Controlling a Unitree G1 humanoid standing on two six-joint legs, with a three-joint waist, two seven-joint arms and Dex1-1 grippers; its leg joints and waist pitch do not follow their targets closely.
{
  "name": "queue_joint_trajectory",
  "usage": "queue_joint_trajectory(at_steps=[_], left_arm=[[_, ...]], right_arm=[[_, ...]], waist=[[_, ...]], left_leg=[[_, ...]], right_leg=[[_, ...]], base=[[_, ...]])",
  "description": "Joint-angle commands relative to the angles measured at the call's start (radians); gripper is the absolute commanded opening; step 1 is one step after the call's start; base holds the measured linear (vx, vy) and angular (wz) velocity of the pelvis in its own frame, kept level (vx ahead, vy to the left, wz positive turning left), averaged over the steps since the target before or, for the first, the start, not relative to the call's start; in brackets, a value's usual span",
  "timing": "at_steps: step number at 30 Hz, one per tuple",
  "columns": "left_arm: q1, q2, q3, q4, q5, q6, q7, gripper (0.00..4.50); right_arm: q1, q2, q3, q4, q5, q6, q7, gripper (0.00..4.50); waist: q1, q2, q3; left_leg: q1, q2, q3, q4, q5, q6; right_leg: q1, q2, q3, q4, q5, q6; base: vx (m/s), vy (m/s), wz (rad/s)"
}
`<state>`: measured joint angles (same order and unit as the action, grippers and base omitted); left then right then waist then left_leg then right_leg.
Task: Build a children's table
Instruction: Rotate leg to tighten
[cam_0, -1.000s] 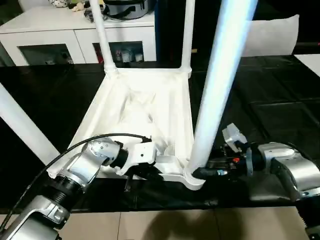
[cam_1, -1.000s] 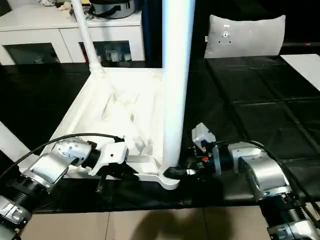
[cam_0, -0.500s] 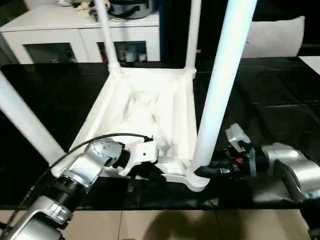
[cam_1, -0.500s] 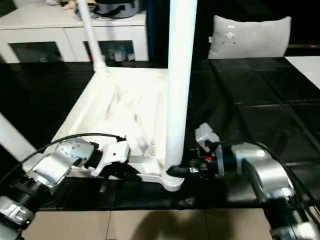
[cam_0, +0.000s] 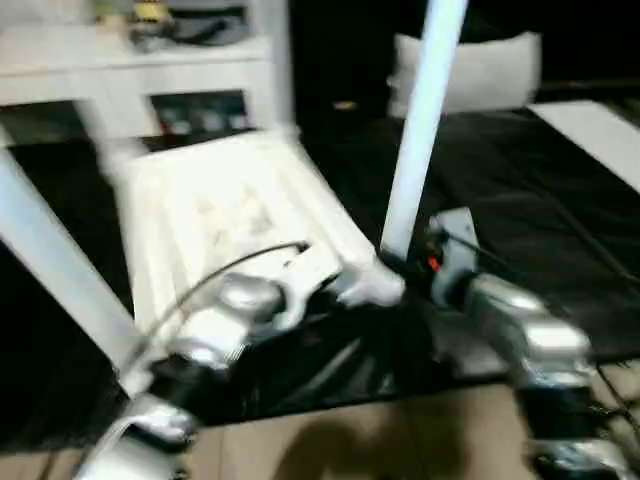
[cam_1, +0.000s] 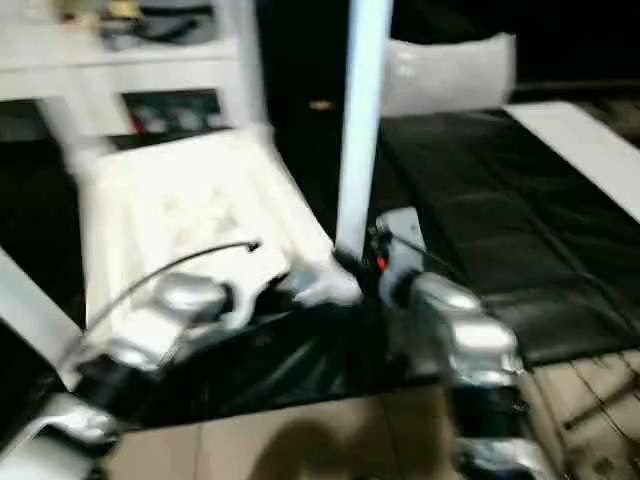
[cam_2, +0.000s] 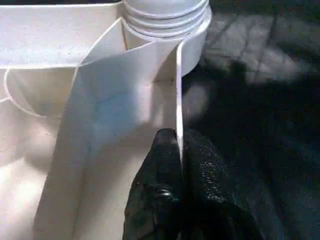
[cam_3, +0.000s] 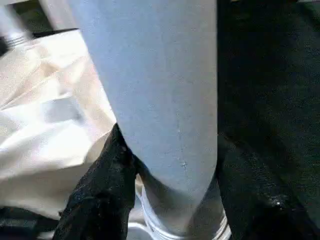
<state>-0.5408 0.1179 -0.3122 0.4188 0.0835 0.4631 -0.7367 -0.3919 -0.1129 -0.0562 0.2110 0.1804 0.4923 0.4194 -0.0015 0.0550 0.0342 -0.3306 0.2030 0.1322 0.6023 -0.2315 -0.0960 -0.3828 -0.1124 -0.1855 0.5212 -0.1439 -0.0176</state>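
Tabletop (cam_0: 215, 215), white and ribbed, lies underside up on the black mat (cam_0: 540, 190), legs (cam_0: 420, 130) standing in its corner sockets. Left gripper (cam_2: 180, 150) pinches the tabletop's thin rim, fingers nearly together. Right gripper (cam_3: 165, 200) clasps the near leg's base, jaws half open around it.

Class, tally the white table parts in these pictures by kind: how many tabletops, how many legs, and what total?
tabletop: 1
legs: 4
Total: 5
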Motion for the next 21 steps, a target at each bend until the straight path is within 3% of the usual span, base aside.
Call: queue_joint_trajectory(at_steps=[1, 7, 11, 12, 13, 15, 17, 18, 21], left_arm=[[-0.03, -0.038, -0.021, 0.0, -0.005, -0.018, 0.019, 0.0], [-0.009, 0.001, -0.034, -0.009, 0.011, -0.047, -0.005, 0.0], [0.015, 0.044, -0.035, -0.013, 0.001, -0.113, -0.056, 0.0], [0.017, 0.052, -0.037, -0.013, 0.0, -0.123, -0.069, 0.0], [0.025, 0.082, -0.046, -0.014, -0.003, -0.147, -0.118, 0.0], [0.028, 0.1, -0.055, -0.015, -0.003, -0.166, -0.144, 0.0], [0.038, 0.146, -0.064, -0.023, -0.025, -0.23, -0.231, 0.0], [0.042, 0.163, -0.067, -0.028, -0.036, -0.256, -0.266, 0.0], [0.048, 0.207, -0.087, -0.039, -0.046, -0.295, -0.351, 0.0]], right_arm=[[0.015, 0.053, 0.034, 0.013, 0.05, 0.025, 0.016, 2.7], [0.059, -0.012, 0.012, -0.064, 0.06, 0.024, 0.091, 3.31], [0.081, -0.094, 0.009, -0.073, 0.075, -0.018, 0.184, 3.67], [0.086, -0.11, 0.012, -0.079, 0.078, -0.02, 0.208, 3.76], [0.104, -0.166, 0.026, -0.1, 0.087, -0.023, 0.287, 4.0], [0.113, -0.195, 0.035, -0.113, 0.093, -0.02, 0.331, 4.07], [0.127, -0.278, 0.071, -0.134, 0.093, -0.035, 0.447, 4.21], [0.128, -0.303, 0.08, -0.134, 0.095, -0.043, 0.483, 4.33], [0.13, -0.36, 0.102, -0.134, 0.096, -0.075, 0.571, 4.44]], waist=[[-0.002, -0.021, -0.047], [0.02, -0.027, -0.054], [0.038, -0.037, -0.057], [0.046, -0.038, -0.056], [0.051, -0.036, -0.058], [0.055, -0.032, -0.057], [0.057, -0.019, -0.057], [0.056, -0.024, -0.057], [0.062, -0.023, -0.056]], left_leg=[[-0.014, 0.004, 0.001, -0.082, -0.319, 0.049], [-0.022, 0.014, 0.01, -0.083, -0.158, 0.085], [-0.032, 0.005, 0.017, -0.075, -0.096, 0.108], [-0.029, 0.004, 0.019, -0.074, -0.087, 0.113], [-0.031, 0.005, 0.018, -0.073, -0.075, 0.117], [-0.03, 0.008, 0.018, -0.074, -0.069, 0.123], [-0.028, 0.011, 0.016, -0.075, -0.087, 0.122], [-0.028, 0.011, 0.016, -0.076, -0.1, 0.118], [-0.023, 0.016, 0.016, -0.078, -0.118, 0.111]], right_leg=[[0.049, -0.05, 0.036, -0.079, -0.523, -0.011], [0.05, -0.051, 0.072, -0.043, -0.369, -0.097], [0.051, -0.048, 0.084, -0.032, -0.369, -0.097], [0.046, -0.047, 0.087, -0.031, -0.378, -0.097], [0.051, -0.047, 0.087, -0.028, -0.375, -0.097], [0.049, -0.045, 0.088, -0.027, -0.363, -0.098], [0.047, -0.043, 0.086, -0.028, -0.365, -0.1], [0.047, -0.042, 0.086, -0.028, -0.366, -0.104], [0.043, -0.043, 0.088, -0.027, -0.37, -0.115]], base=[[0.0, 0.0, 0.0], [0.0, 0.0, 0.0], [0.0, 0.0, 0.0], [0.0, 0.0, 0.0], [0.0, 0.0, 0.0], [0.0, 0.0, 0.0], [0.0, 0.0, 0.0], [0.0, 0.0, 0.0], [0.0, 0.0, 0.0]])
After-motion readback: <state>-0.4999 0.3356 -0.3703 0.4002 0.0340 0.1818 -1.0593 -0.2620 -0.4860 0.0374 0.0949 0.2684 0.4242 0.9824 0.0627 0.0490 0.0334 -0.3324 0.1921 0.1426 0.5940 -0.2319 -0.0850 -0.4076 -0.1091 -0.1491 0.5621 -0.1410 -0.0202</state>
